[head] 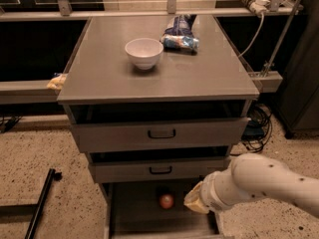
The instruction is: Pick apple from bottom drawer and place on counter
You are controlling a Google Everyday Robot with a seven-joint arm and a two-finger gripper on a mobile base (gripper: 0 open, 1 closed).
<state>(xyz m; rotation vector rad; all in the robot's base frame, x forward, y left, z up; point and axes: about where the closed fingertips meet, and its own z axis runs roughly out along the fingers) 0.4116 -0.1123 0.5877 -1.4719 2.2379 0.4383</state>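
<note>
The apple (166,201), small and red-orange, lies on the floor of the open bottom drawer (134,218), near its middle. My gripper (195,201) comes in from the right on a white arm and hangs low over the drawer's right side, just right of the apple and apart from it. The counter (209,68) is the grey flat top of the cabinet, above the two shut drawers with black handles.
A white bowl (143,53) and a blue-white snack bag (180,36) sit on the counter's far half. A yellow sponge (57,81) lies on the rail shelf at left. Cables (256,128) hang at right. A black bar (39,203) lies on the floor at left.
</note>
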